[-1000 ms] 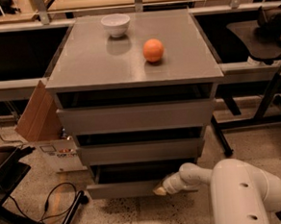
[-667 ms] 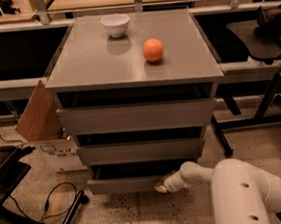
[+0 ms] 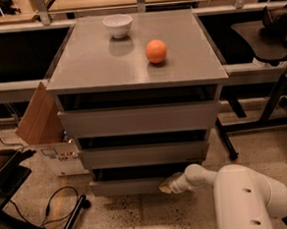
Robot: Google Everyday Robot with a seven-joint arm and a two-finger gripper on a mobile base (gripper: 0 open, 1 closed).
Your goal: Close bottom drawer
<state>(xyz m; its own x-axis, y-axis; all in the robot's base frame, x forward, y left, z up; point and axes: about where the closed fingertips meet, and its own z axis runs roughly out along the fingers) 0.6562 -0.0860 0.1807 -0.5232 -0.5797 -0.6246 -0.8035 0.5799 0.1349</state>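
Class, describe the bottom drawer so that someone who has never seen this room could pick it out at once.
Find the grey cabinet with a white bowl and an orange on top. Of its three stacked drawer fronts, take the lowest, nearest the floor: the bottom drawer. It is the narrowest of the three, and the gripper sits at its right end.

Your bench [image 3: 96, 65] is the grey cabinet top: a white bowl [image 3: 117, 25] sits near its back edge, and an orange [image 3: 156, 51] lies right of centre, apart from the bowl. Below, above the speckled floor [image 3: 141, 217], your hand [image 3: 167, 185] is at the front of the bottom drawer [image 3: 126, 186].
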